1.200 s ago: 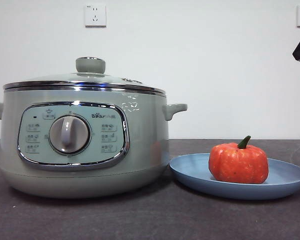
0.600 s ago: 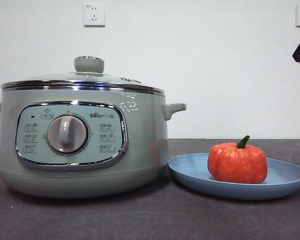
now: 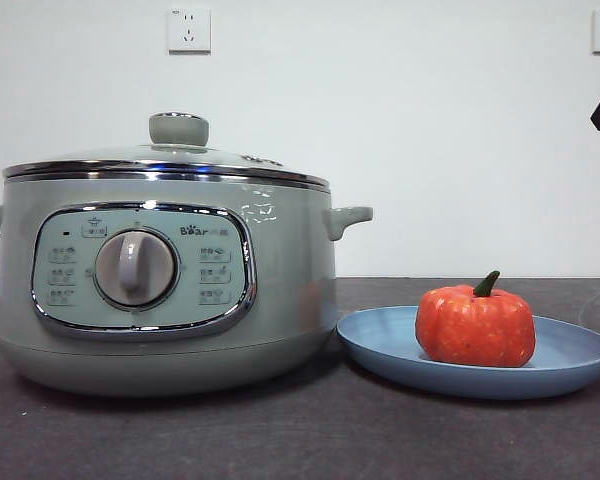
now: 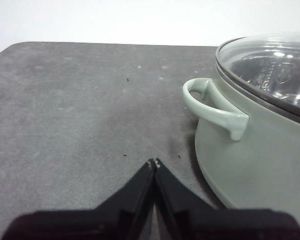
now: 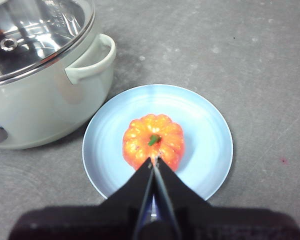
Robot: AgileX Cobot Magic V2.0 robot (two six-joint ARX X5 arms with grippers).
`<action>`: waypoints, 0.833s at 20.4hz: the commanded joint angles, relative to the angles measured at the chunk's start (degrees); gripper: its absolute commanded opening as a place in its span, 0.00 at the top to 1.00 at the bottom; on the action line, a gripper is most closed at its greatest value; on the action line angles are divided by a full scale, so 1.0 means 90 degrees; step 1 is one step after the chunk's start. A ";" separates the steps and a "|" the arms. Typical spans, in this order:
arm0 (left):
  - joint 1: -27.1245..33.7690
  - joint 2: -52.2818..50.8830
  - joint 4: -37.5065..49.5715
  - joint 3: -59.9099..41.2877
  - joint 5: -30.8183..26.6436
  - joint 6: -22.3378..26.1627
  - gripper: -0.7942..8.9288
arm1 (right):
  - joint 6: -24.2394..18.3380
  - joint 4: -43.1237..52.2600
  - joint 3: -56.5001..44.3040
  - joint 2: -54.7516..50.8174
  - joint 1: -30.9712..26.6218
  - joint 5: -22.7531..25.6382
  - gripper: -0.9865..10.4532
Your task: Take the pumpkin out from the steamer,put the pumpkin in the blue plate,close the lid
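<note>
On the dark grey bench (image 3: 280,440), a large round sage-green steamer (image 3: 160,290) stands with its domed glass lid (image 3: 170,160) seated on the chrome rim. Just beside it lies a wide, shallow light-blue plate (image 3: 570,365), and a small orange-red toy pumpkin (image 3: 475,325) with a green stem sits upright near the plate's middle. Above the pumpkin hangs the right gripper (image 5: 154,161), jaws pressed together and empty. Beside the steamer's side handle (image 4: 215,107), the left gripper (image 4: 154,162) is likewise pressed together, empty, over bare bench.
</note>
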 commanded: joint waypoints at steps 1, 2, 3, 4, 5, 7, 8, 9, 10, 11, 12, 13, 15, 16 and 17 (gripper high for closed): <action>0.0019 -0.0024 -0.0104 -0.0056 0.0046 -0.0024 0.92 | -0.0012 0.0039 -0.0039 -0.0010 0.0005 0.0015 0.93; 0.0019 -0.0024 -0.0104 -0.0056 0.0044 -0.0024 0.92 | -0.0012 0.0039 -0.0039 -0.0010 0.0005 0.0015 0.93; 0.0019 -0.0024 -0.0104 -0.0056 0.0046 -0.0024 0.92 | -0.0012 0.0036 -0.0039 -0.0010 0.0005 0.0015 0.93; 0.0019 -0.0024 -0.0104 -0.0056 0.0046 -0.0024 0.92 | -0.0012 0.0036 -0.0039 -0.0010 0.0005 0.0015 0.93; 0.0019 -0.0024 -0.0104 -0.0056 0.0046 -0.0024 0.92 | -0.0012 0.0039 -0.0039 -0.0010 0.0005 0.0015 0.93; 0.0019 -0.0024 -0.0104 -0.0056 0.0046 -0.0024 0.92 | -0.0012 0.0036 -0.0039 -0.0010 0.0005 0.0015 0.93; 0.0019 -0.0024 -0.0104 -0.0056 0.0046 -0.0024 0.92 | -0.0012 0.0032 -0.0039 -0.0012 0.0005 0.0015 0.93; 0.0019 -0.0024 -0.0104 -0.0056 0.0046 -0.0024 0.92 | -0.0005 0.0032 -0.0039 -0.0019 0.0007 0.0015 0.93; 0.0019 -0.0024 -0.0104 -0.0056 0.0046 -0.0024 0.92 | -0.0012 0.0039 -0.0039 -0.0146 0.0012 0.0061 0.93; 0.0019 -0.0024 -0.0104 -0.0056 0.0046 -0.0024 0.92 | -0.0041 0.0049 -0.0046 -0.0386 -0.0058 0.0260 0.93; 0.0019 -0.0024 -0.0104 -0.0056 0.0046 -0.0024 0.92 | -0.0185 0.0165 -0.0068 -0.0648 -0.0214 0.0398 0.93; 0.0019 -0.0024 -0.0104 -0.0056 0.0044 -0.0024 0.92 | -0.0449 0.0413 -0.0153 -0.0911 -0.0474 0.0287 0.93; 0.0019 -0.0024 -0.0104 -0.0056 0.0046 -0.0024 0.92 | -0.0877 0.1127 -0.0546 -0.1411 -0.1197 -0.0306 0.93; 0.0019 -0.0024 -0.0104 -0.0056 0.0046 -0.0024 0.92 | -0.0967 0.1389 -0.0782 -0.1642 -0.1545 -0.0590 0.93; 0.0019 -0.0024 -0.0104 -0.0056 0.0046 -0.0024 0.92 | -0.0988 0.1593 -0.1086 -0.1923 -0.1928 -0.0838 0.93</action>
